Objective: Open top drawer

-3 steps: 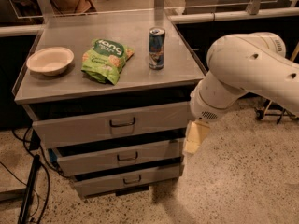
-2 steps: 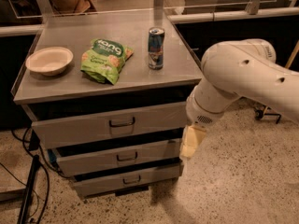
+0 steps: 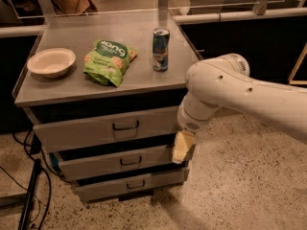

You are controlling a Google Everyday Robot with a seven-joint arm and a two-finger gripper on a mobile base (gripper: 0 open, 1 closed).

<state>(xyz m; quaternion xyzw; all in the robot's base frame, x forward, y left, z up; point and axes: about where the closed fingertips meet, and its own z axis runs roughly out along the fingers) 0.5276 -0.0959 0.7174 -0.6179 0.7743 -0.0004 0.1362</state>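
The top drawer point(image 3: 81, 132) is the widest grey front, just under the cabinet top, with a dark bail handle point(image 3: 125, 126) at its middle. There is a dark gap above its front panel, and its inside is hidden. My gripper point(image 3: 182, 147) hangs from the big white arm point(image 3: 225, 87) at the right end of the drawer fronts. It is level with the gap between the top and middle drawers, to the right of and below the handle, and holds nothing that I can see.
Two narrower drawer fronts sit below, the middle one point(image 3: 91, 163) and the bottom one point(image 3: 100, 188). On the cabinet top point(image 3: 96, 28) stand a white bowl point(image 3: 51, 61), a green snack bag point(image 3: 108, 61) and a can point(image 3: 160, 49). Cables point(image 3: 29, 195) lie on the floor at left.
The arm has swung left and closer to the cabinet, bringing the gripper against the right end of the drawer fronts. The drawers have not moved.
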